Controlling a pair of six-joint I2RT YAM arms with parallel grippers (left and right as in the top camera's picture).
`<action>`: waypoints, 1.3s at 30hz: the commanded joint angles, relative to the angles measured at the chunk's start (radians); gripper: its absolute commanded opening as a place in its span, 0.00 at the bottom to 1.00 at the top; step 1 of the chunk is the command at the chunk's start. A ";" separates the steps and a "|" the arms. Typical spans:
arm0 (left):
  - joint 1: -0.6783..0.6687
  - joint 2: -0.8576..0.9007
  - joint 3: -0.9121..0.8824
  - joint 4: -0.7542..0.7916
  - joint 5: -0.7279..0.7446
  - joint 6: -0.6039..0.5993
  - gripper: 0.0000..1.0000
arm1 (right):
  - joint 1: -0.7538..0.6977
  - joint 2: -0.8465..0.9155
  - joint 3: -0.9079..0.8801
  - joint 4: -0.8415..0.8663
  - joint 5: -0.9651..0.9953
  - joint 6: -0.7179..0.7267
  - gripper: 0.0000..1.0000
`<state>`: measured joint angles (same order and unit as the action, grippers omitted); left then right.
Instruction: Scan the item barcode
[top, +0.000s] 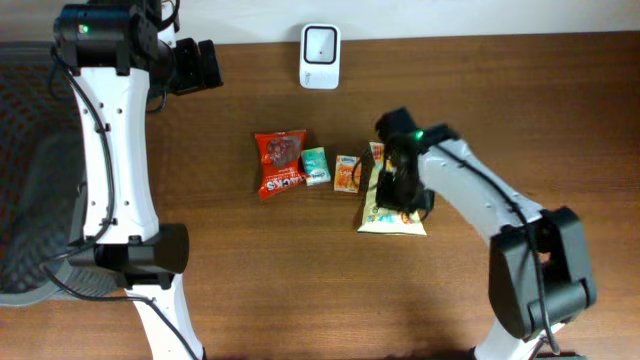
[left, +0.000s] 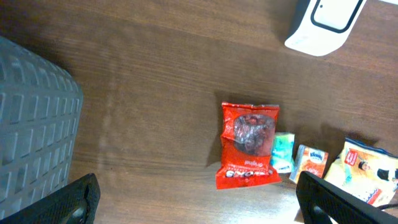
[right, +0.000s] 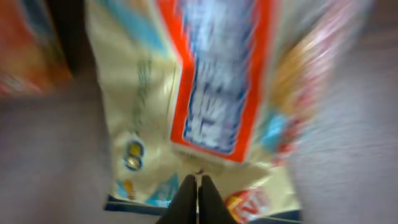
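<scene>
the right gripper (right: 198, 194) is seen clenched, fingertips pressed together over the yellow snack bag (top: 392, 216) laid on the table (top: 500, 100) beside the orange packet (top: 347, 173), while the left gripper (left: 199, 208) is spread wide.

I see a cream bag (right: 143, 124) with a red-edged blue label (right: 211, 81); leftward an orange pack (top: 346, 173), teal pack (top: 316, 166), red packet (top: 281, 163); far, a white scanner (top: 320, 43)

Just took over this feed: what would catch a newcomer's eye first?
The right gripper, shut, sits over the cream snack bag at centre-right of the table; its wrist view is blurred. A red snack bag lies to the left of it, and a white scanner stands at the far edge.
</scene>
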<state>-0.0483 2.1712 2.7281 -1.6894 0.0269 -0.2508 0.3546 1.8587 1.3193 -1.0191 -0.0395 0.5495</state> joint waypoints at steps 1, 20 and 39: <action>0.004 0.002 0.003 0.001 0.004 0.009 0.99 | 0.024 -0.005 -0.092 0.005 -0.042 0.009 0.04; 0.003 0.002 0.003 0.001 0.004 0.009 0.99 | -0.043 -0.005 0.127 -0.138 0.051 -0.105 0.04; 0.003 0.002 0.003 0.001 0.004 0.009 0.99 | -0.051 0.022 0.017 -0.251 0.064 -0.126 0.15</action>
<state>-0.0483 2.1712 2.7281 -1.6875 0.0269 -0.2504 0.2955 1.8774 1.4975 -1.3426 0.0261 0.4221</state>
